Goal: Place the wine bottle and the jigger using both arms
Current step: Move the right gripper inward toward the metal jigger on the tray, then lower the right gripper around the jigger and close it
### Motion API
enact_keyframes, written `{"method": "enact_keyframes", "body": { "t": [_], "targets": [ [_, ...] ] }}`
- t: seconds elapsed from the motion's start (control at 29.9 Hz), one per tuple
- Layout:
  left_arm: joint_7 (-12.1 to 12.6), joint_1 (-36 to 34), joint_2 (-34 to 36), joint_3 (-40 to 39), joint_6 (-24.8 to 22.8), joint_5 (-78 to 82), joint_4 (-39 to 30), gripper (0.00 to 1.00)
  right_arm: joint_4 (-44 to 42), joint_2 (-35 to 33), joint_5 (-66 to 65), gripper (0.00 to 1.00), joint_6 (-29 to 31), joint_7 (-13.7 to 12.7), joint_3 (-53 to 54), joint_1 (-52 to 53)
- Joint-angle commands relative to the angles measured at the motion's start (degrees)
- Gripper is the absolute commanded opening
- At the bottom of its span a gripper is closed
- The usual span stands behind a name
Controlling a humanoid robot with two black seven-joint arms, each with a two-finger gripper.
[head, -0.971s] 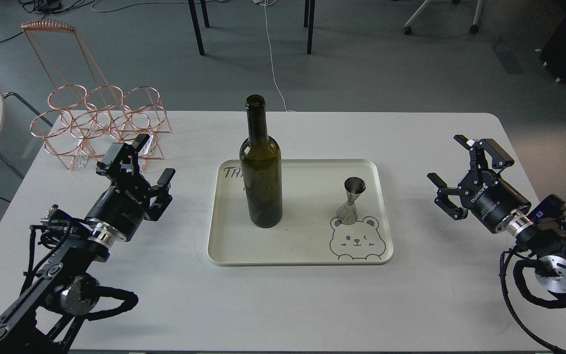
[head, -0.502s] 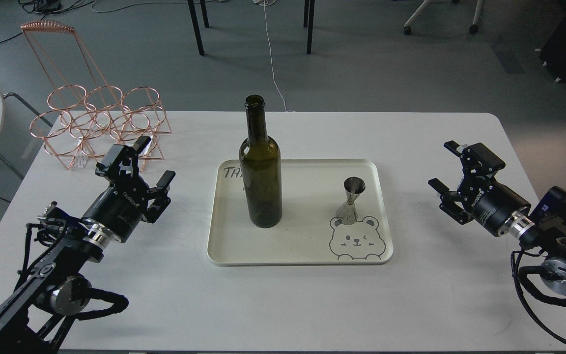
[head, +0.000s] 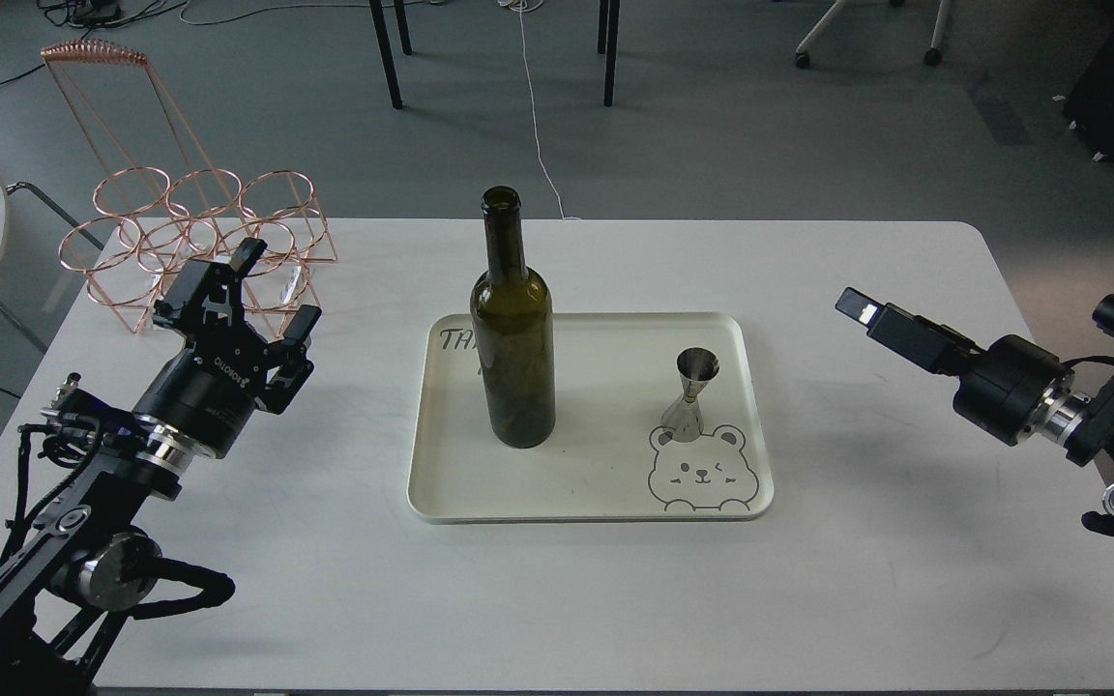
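Observation:
The dark olive-green wine bottle [head: 513, 358] stands upright on the left part of a cream tray [head: 588, 512]. The small steel jigger [head: 695, 392] stands upright on the tray's right part, just above a printed bear face. My left gripper [head: 277, 288] is open and empty, well left of the tray, near the wire rack. My right gripper [head: 864, 311] hovers right of the tray, clear of the jigger. It is turned edge-on, so its two fingers overlap and I cannot tell them apart.
A copper wire bottle rack [head: 199, 237] stands at the table's back left corner, just behind my left gripper. The white table [head: 576, 609] ends close behind the tray. Chair and table legs stand on the floor beyond.

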Motion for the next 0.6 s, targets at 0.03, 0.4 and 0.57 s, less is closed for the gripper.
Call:
{"method": "enact_keyframes", "body": {
  "t": [0.03, 0.4, 0.57],
  "targets": [
    [-0.1, 0.0, -0.1, 0.1, 0.1, 0.1, -0.1, 0.98, -0.6, 2.1, -16.8, 0.99, -11.9, 0.0, -4.6, -0.3],
    [-0.1, 0.0, 0.1, 0.1, 0.1, 0.1, -0.4, 0.98, -15.8, 16.8, -35.9, 0.99, -16.8, 0.0, -4.9, -0.8],
    [-0.1, -0.1, 0.0, 0.1, 0.1, 0.1, -0.6, 0.98, -20.3, 21.5, -38.2, 0.99, -16.8, 0.0, -4.9, 0.1]
  ]
}}
